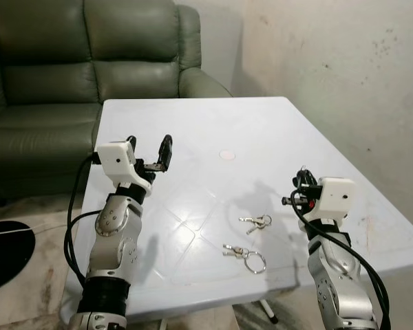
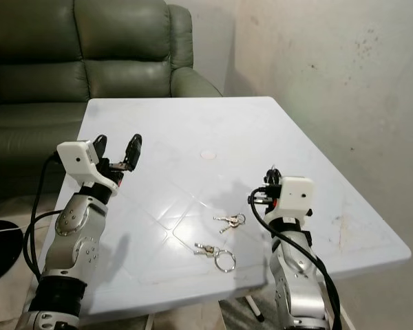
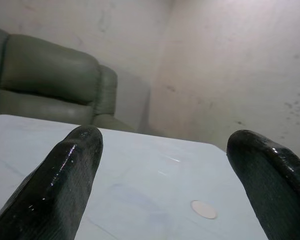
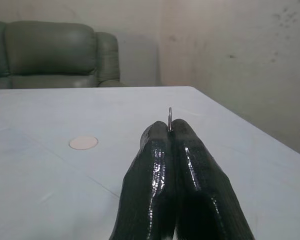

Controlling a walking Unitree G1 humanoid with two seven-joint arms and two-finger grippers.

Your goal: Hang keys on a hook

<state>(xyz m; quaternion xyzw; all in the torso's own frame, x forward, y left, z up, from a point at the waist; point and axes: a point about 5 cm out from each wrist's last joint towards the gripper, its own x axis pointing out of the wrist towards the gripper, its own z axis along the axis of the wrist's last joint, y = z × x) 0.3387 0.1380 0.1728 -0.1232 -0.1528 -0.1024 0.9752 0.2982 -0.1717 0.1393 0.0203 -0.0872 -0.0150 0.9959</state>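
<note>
Right gripper [image 4: 169, 131] pinched together on a thin metal hook [image 4: 170, 118], raised near the table's [image 1: 275, 124] right edge. Left gripper [image 1: 149, 152] spread apart above the left side. Two key sets [image 1: 256, 221] [image 1: 244, 255] lie between the arms by the near edge; far half of the table bare except a small round disc [image 1: 227, 155].

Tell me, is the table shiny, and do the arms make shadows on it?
Left eye view: a bright glare patch on the table, a grey shadow beside the right gripper, sharp keys. Left wrist view: the fingers look sharp up close. Right wrist view: soft shine on the fingers.
</note>
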